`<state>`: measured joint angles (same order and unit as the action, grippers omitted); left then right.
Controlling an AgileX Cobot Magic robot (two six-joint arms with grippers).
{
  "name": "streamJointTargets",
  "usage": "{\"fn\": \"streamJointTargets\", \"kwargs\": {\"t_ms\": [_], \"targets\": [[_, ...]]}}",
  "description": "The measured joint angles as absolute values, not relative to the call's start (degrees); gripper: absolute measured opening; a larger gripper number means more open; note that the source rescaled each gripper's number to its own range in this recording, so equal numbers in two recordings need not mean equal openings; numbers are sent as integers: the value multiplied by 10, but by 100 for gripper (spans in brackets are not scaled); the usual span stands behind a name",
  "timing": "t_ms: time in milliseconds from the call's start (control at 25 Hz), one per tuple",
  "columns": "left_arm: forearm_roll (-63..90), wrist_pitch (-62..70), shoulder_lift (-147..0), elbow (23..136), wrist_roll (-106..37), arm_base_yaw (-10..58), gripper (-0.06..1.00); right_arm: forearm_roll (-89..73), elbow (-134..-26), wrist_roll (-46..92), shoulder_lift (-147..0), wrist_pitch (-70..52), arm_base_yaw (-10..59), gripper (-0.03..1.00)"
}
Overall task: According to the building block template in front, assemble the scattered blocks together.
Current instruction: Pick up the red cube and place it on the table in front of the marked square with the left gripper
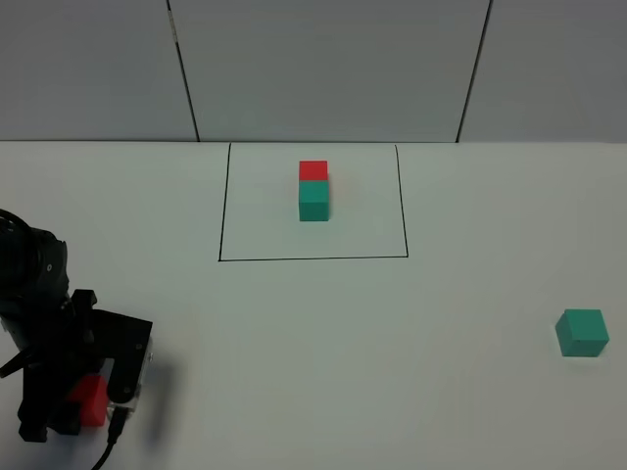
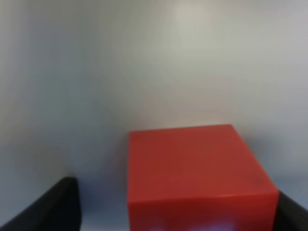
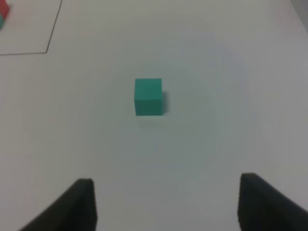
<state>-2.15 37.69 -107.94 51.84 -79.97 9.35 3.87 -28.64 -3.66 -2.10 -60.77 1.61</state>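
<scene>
The template stands at the back centre: a red cube (image 1: pixel 313 170) joined to a teal cube (image 1: pixel 313 200) inside a thin black rectangle (image 1: pixel 312 258). At the front left, the loose red cube (image 1: pixel 91 400) sits on the table between the fingers of my left gripper (image 1: pixel 86 403). In the left wrist view this red cube (image 2: pixel 192 173) fills the space in the gripper (image 2: pixel 173 209); one finger (image 2: pixel 53 207) stands apart from it and the other is at its edge. The loose teal cube (image 1: pixel 582 332) lies far right. My right gripper (image 3: pixel 166 199) is open, short of that teal cube (image 3: pixel 148 96).
The white table (image 1: pixel 323 372) runs back to a grey panelled wall (image 1: pixel 323 69). A corner of the black rectangle (image 3: pixel 48 48) shows in the right wrist view. The right arm is out of the high view.
</scene>
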Motion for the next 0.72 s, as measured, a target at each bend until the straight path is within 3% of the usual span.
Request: {"fn": "streamJointTargets", "kwargs": {"t_ms": [200, 240, 720], "targets": [[-22, 388, -1079, 518, -800, 94, 4, 39, -286, -37, -21, -608, 16, 59], [-22, 388, -1079, 518, -800, 94, 0, 39, -286, -37, -21, -608, 16, 59], [-22, 388, -1079, 518, -804, 94, 0, 39, -286, -37, -21, -608, 16, 59]]}}
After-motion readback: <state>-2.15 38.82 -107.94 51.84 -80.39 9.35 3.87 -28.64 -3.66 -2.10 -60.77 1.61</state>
